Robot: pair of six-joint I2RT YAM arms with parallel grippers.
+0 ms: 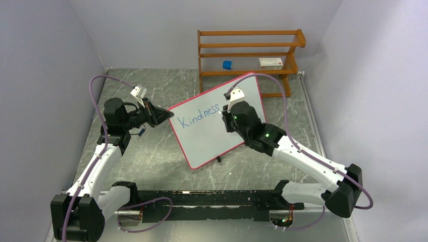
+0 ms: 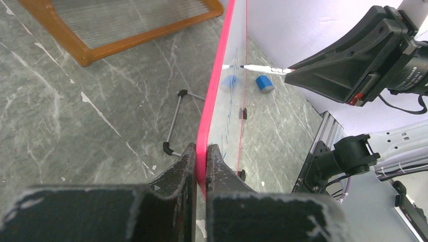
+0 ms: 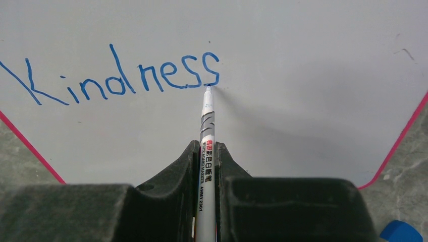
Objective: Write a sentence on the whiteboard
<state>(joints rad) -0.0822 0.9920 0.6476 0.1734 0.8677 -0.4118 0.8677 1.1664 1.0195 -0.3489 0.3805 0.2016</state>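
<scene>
The whiteboard (image 1: pixel 202 136) stands tilted at mid-table, white with a red-pink rim. Blue lettering reads "Kindness" (image 1: pixel 200 115) on one line; it is clear in the right wrist view (image 3: pixel 121 80). My left gripper (image 1: pixel 162 115) is shut on the board's left rim (image 2: pixel 208 131). My right gripper (image 1: pixel 228 115) is shut on a white marker (image 3: pixel 206 151). The marker's tip (image 3: pixel 207 89) is just off the board, by the foot of the last "s". The left wrist view shows the marker (image 2: pixel 265 69) from the side near the board.
A wooden rack (image 1: pixel 248 55) stands behind the board, holding a blue cube (image 1: pixel 227 64) and a small box (image 1: pixel 271 62). The board's wire stand (image 2: pixel 174 121) shows behind it. A blue cap (image 2: pixel 264 83) lies on the table, also at the right wrist view's corner (image 3: pixel 401 232).
</scene>
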